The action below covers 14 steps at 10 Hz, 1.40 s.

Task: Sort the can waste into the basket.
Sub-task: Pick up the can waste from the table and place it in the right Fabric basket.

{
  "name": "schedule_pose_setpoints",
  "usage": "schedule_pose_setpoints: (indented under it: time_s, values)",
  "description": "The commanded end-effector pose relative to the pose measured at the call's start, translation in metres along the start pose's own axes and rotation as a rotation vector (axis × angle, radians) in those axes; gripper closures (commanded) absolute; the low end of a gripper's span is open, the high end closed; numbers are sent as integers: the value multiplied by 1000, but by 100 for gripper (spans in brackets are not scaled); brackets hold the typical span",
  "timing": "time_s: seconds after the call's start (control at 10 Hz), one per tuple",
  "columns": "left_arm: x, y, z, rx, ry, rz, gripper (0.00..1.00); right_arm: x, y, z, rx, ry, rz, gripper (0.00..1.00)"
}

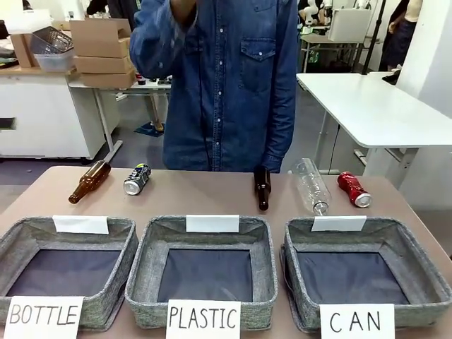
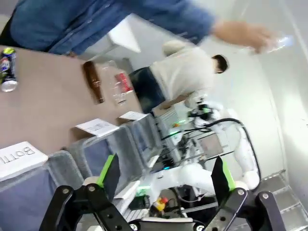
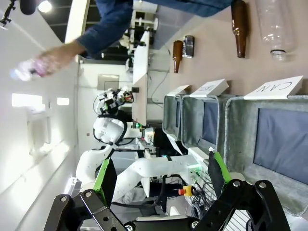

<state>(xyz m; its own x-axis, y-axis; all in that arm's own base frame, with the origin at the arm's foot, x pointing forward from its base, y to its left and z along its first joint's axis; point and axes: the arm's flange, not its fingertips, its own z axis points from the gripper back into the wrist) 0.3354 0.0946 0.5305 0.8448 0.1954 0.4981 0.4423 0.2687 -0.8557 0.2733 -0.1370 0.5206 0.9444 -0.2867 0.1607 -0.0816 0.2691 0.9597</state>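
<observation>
Basket (image 3: 238,144): just ahead of right gripper (image 3: 160,161).
First can (image 1: 353,189): behind basket.
Second can (image 2: 8,70): far ahead of left gripper (image 2: 166,166).

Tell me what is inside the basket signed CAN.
Inside the CAN basket only its dark lining shows, no cans. The red can and the dark can lie farther back on the table. Its front sign covers part of the outer front wall.

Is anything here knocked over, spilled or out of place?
Nothing looks spilled, but all five items lie on their sides rather than upright: the left brown bottle, dark can, middle brown bottle, clear bottle and red can. The CAN basket holds nothing.
</observation>
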Motion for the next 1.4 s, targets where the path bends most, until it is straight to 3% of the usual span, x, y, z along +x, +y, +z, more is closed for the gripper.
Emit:
schedule_pose_setpoints:
  time_s: [0.0, 0.1, 0.2, 0.3, 0.6, 1.3]
  values:
    - [50, 23, -31, 142, 112, 43, 0, 4, 2, -1, 25, -5, 30, 0]
    - [58, 28, -25, 48, 162, 63, 0, 4, 2, -1, 25, -5, 30, 0]
    - [57, 21, 12, -151, 135, 52, 0, 4, 2, -1, 25, -5, 30, 0]
    - [48, 16, 45, -154, 51, 34, 0, 4, 2, -1, 25, -5, 30, 0]
    - [11, 6, 102, -159, -36, 19, 0, 4, 2, -1, 25, -5, 30, 0]
    - [14, 4, 88, -118, 14, 21, 0, 4, 2, -1, 25, -5, 30, 0]
